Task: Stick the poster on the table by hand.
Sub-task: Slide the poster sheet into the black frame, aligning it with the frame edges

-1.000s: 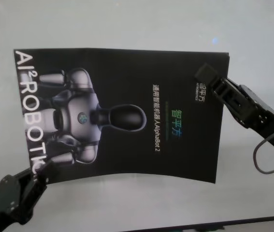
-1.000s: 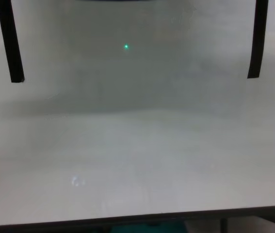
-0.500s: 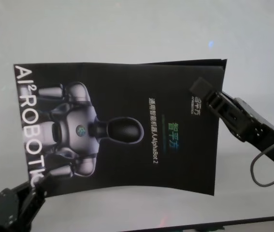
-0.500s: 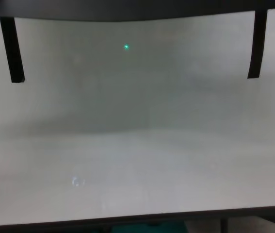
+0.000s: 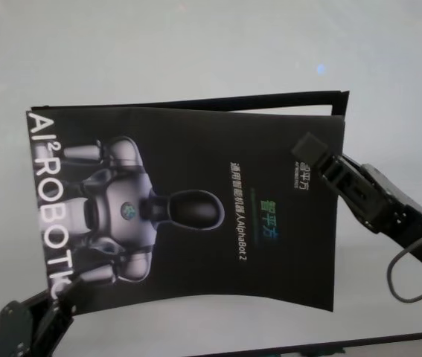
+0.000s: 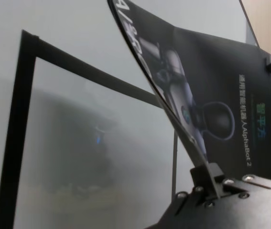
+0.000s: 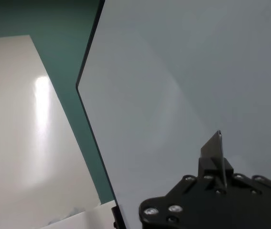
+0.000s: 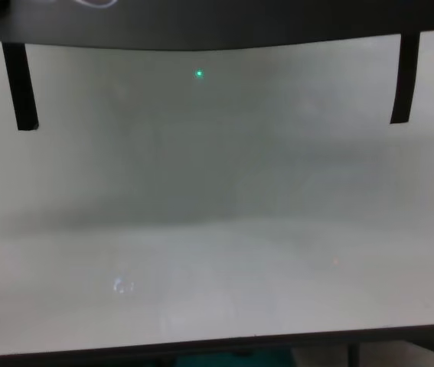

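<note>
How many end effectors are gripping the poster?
2. The left end effector pinches the near left corner of the poster. The right end effector grips its right edge, toward the far corner. No other is in view.

Glossy paper poster above a smooth, glossy table.

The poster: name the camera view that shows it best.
Head view: the whole poster faces the camera, lettering readable. Left wrist view shows it obliquely, curved; chest view only its dark near edge at the top; right wrist view only its plain back.
</note>
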